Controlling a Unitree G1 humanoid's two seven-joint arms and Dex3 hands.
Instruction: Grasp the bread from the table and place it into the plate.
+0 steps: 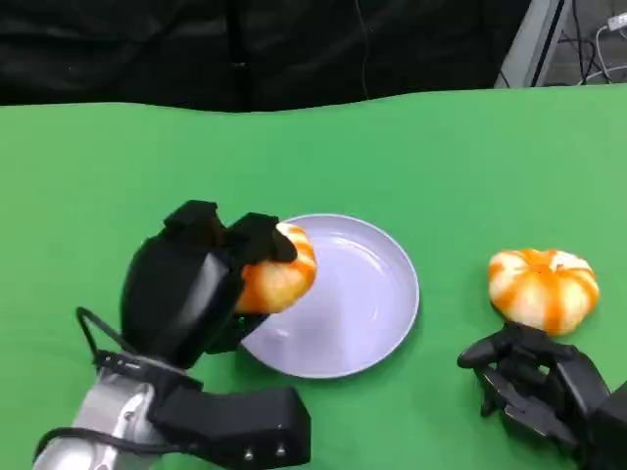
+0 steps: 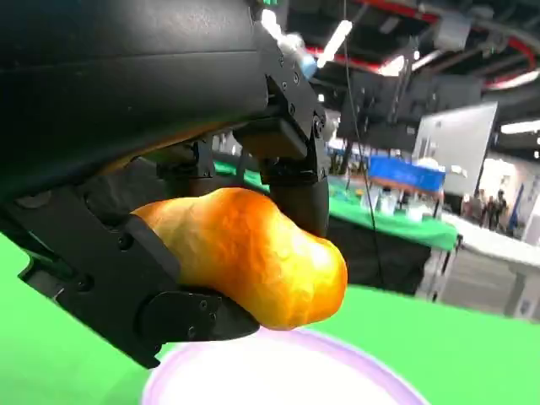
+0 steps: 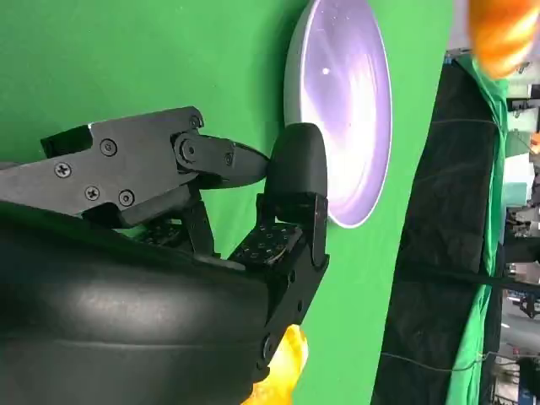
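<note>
Left hand point(image 1: 196, 284) grips bread point(image 1: 279, 269), held over near rim of plate point(image 1: 377, 323). Right hand point(image 1: 534, 382) empty, fingers closed, just short of second bread point(image 1: 544, 287). Risk: release this close to the rim, bread rolls onto desk point(image 1: 98, 166).

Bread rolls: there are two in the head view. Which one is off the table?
The bread roll gripped by the left hand over the plate's left rim. The other bread roll sits on the green table, beside the right hand.
</note>
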